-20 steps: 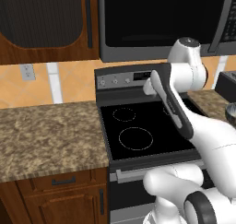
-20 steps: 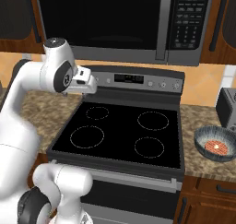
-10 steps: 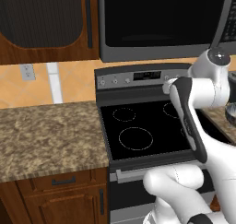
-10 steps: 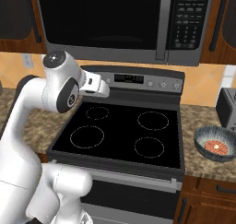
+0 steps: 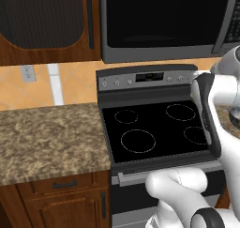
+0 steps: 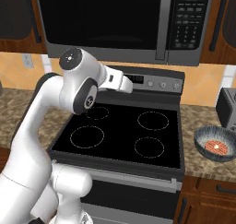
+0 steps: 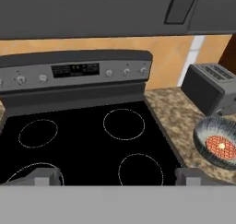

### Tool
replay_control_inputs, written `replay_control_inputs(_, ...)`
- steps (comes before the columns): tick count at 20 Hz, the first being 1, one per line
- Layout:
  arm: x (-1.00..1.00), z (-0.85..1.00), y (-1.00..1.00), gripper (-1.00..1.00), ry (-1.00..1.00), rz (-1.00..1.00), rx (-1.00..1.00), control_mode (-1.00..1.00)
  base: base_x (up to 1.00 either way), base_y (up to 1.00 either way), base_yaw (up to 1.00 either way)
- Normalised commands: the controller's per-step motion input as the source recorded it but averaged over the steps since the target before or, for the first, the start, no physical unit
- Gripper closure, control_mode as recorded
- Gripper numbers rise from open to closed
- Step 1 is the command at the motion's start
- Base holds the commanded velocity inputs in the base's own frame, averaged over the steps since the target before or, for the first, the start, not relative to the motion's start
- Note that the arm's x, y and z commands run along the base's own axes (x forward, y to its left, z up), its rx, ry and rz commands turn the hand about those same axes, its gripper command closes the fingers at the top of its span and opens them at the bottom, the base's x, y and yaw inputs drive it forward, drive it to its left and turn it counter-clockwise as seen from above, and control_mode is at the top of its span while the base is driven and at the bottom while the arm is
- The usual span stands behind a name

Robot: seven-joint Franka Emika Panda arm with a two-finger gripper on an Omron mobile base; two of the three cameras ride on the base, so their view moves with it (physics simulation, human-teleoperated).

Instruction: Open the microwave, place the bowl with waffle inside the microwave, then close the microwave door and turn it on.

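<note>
Step in hand: opening the microwave [image 6: 120, 20], door [image 6: 99, 18] shut, above the end effector [image 7: 115, 176], which hangs spread and empty over the stove [image 7: 87, 140]. Bowl [image 7: 216, 142] with waffle [image 7: 220, 146] sits on the tabletop [image 7: 177, 112] to its right. Next move likely calls for rising to the door's handle [image 6: 161, 22].

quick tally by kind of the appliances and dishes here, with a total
microwave: 1
stove: 1
toaster: 1
bowl with waffle: 1
total: 4

The bowl [image 6: 217, 143] sits on the desk [image 6: 203, 158], far right of the hand [image 6: 125, 84]. The microwave [image 6: 122, 22] is above the hand, door shut.
</note>
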Motion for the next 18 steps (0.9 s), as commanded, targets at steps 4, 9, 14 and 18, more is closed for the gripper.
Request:
replay_control_inputs(4,0.0,0.49,-0.8,-1.0,-0.13,-0.06,0.0,-1.0,0.0,0.0,0.0)
replay_control_inputs(9,0.0,0.51,-0.52,-1.0,-0.19,0.0,0.0,-1.0,0.0,0.0,0.0)
replay_control_inputs(14,0.0,0.34,-0.23,-1.0,-0.17,0.0,0.0,-1.0,0.0,0.0,0.0)
replay_control_inputs(18,0.12,0.25,-0.05,-1.0,-0.12,0.0,0.0,-1.0,0.0,0.0,0.0)
